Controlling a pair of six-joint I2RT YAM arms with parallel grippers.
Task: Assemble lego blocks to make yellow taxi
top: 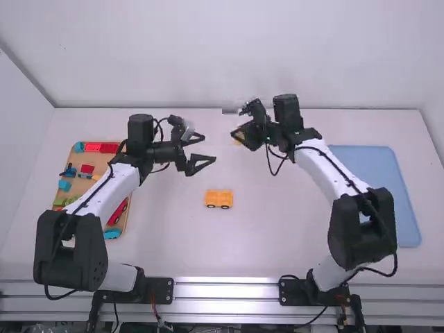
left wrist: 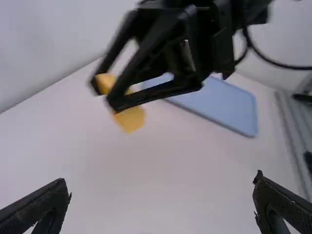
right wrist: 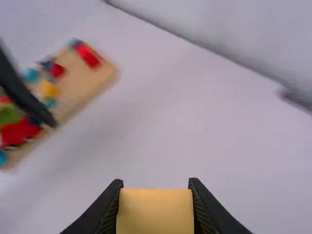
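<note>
"White table (top: 277, 229) under it all. Where's the taxi bit?"

"Yellow car (top: 219, 198) is in the mid., on its wheels, btwn the arms. Its long way runs side to side."

"And the R gripper (right wrist: 155, 183)?"

"Shut on a yellow block (right wrist: 155, 209), one pad each side, up off the table. From there the car is back toward the arm bases and a bit L."

"L gripper (top: 208, 148)?"

"Wide open, w/ no block in it. It looks a bit nearer the car, but the R one has the next piece."

"So what now?"

"Prob. bring the block back over the car, turn it to match the car's long way, then push down. If it's crooked, the bumps won't fit & the car may roll. L could help hold the car."

"What's in the trays?"

"Wood tray (right wrist: 80, 83), far L: red block (right wrist: 87, 56), green block (right wrist: 9, 114), red car (right wrist: 19, 132) & some blue bits. Blue tray (top: 374, 180) is flat on the R side."
</note>
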